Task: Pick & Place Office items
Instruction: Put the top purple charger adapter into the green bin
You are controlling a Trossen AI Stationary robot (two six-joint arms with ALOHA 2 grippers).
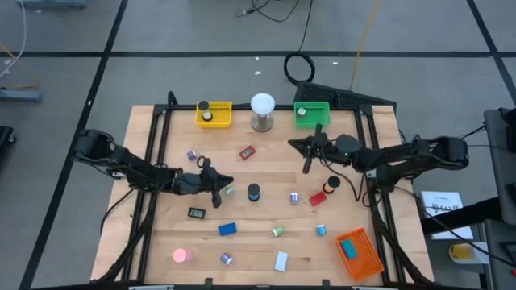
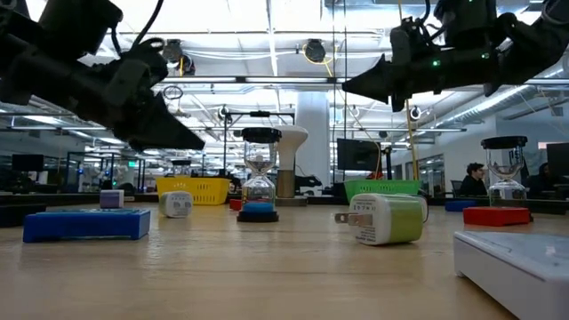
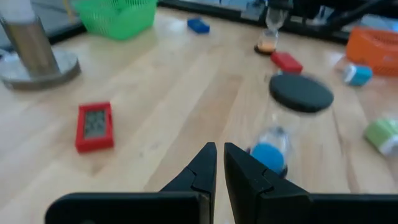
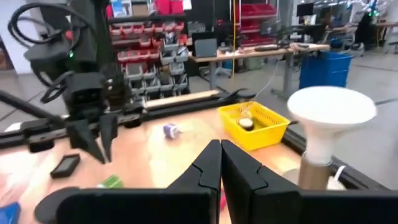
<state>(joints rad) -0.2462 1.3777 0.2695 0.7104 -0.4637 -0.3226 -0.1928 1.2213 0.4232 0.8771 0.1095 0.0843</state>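
Observation:
Small office items lie scattered on the wooden table (image 1: pixel 266 213): a red block (image 1: pixel 246 151), a blue block (image 1: pixel 227 229), a white block (image 1: pixel 280 260), a green-and-white plug-in charger, a pink disc (image 1: pixel 181 256) and a black-capped hourglass with blue sand (image 1: pixel 254 192). My left gripper (image 1: pixel 228 183) hovers shut and holds nothing, just left of the hourglass (image 3: pixel 273 149); the red block (image 3: pixel 94 126) lies farther off. My right gripper (image 1: pixel 293 144) is shut and holds nothing, above the table's far middle, pointing toward the yellow tray (image 4: pixel 255 124).
At the far edge stand a yellow tray (image 1: pixel 214 113), a white ball on a metal stand (image 1: pixel 262 111) and a green tray (image 1: pixel 311 113). An orange tray (image 1: pixel 359 254) sits at the near right corner. A second hourglass (image 1: pixel 332 184) and a red block (image 1: pixel 318 197) lie under the right arm.

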